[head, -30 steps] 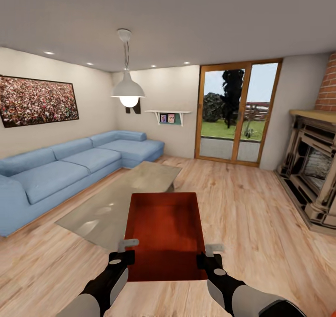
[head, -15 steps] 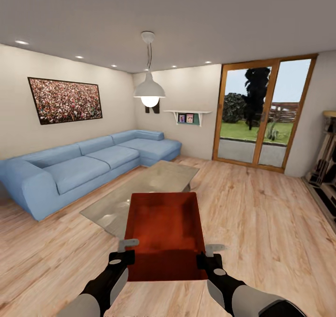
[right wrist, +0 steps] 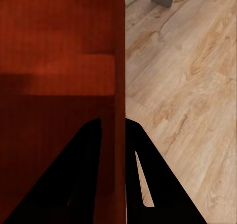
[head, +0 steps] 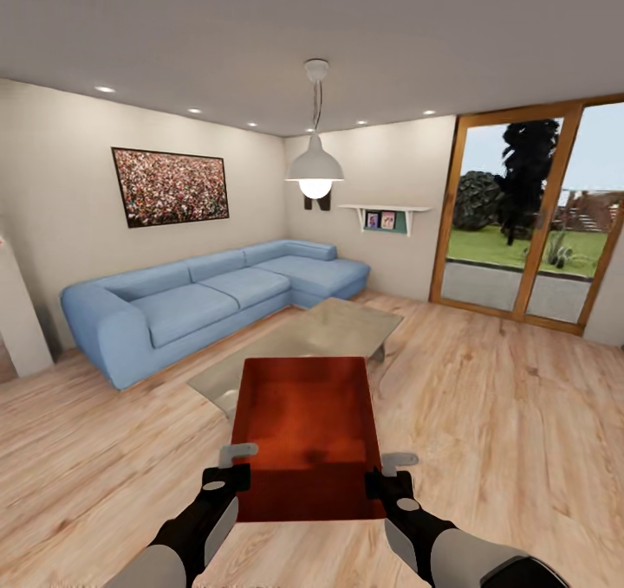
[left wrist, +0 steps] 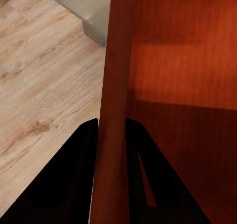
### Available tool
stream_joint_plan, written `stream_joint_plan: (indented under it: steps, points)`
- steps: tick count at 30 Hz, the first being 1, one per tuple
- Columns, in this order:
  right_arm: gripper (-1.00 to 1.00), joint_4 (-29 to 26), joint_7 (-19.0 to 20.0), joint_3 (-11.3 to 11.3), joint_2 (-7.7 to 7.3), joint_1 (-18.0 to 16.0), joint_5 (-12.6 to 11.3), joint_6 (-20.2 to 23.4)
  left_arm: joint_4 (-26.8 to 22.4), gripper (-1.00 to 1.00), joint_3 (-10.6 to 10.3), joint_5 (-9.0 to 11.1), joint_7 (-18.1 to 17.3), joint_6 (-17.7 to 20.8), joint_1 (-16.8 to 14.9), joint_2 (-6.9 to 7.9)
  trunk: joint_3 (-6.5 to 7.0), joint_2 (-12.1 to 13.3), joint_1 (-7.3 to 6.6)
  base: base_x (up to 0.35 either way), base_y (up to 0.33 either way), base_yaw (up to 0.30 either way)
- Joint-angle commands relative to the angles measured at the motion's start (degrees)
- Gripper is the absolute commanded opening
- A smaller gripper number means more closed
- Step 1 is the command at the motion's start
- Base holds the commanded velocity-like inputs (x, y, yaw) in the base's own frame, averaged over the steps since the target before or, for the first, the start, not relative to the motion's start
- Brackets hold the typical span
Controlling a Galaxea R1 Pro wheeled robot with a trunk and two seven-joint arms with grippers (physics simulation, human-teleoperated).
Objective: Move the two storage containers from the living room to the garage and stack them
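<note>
Container (head: 303, 436), orange-red and open-topped, is hanging in front of you between both arms, lifted clear of the light wood plank floor (head: 485, 415) of the living room. You are gripping it by its two side walls near the end closest to you. Your left end effector (head: 230, 465) is pinching the left wall: in the left wrist view the two dark fingers (left wrist: 74, 184) are straddling that wall, one outside and one inside the box (left wrist: 173, 85). Your right end effector (head: 392, 471) is pinching the right wall the same way, and the right wrist view is showing the wall running between its dark fingers (right wrist: 153, 184), with the box interior (right wrist: 54, 61) on one side and planks (right wrist: 187, 85) on the other. The container is sitting roughly level, its long axis pointing away from you.

Beyond its far end, the glass coffee surface (head: 321, 337) is standing on the planks, partly hidden by the box. A blue corner sofa (head: 199, 298) is lining the wall to your left, under a framed picture (head: 171, 186). A white pendant lamp (head: 315, 165) is hanging lit over the middle of the room, a small wall shelf (head: 384, 216) is showing behind it, and wood-framed glass doors (head: 537, 216) are opening onto greenery at your right.
</note>
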Motion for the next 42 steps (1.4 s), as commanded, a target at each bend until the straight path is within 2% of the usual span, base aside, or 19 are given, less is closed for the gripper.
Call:
stream_joint_plan:
  steps: [1, 42]
  points:
    - [-1.0, 0.0, -0.2, -0.6, -0.01, 0.0, -0.2, -0.1, -0.2, -1.0, 0.9, 0.0, 0.8, 0.4, -0.1, 1.9, -0.1, -0.1, 0.01, 0.0, 0.0, 0.268]
    - [-1.0, 0.0, -0.2, -0.6, 0.0, 0.0, -0.2, -0.2, -0.3, -1.0, 0.9, 0.0, 0.8, 0.4, -0.1, 1.99, -0.1, -0.1, 0.01, 0.0, 0.0, 0.268]
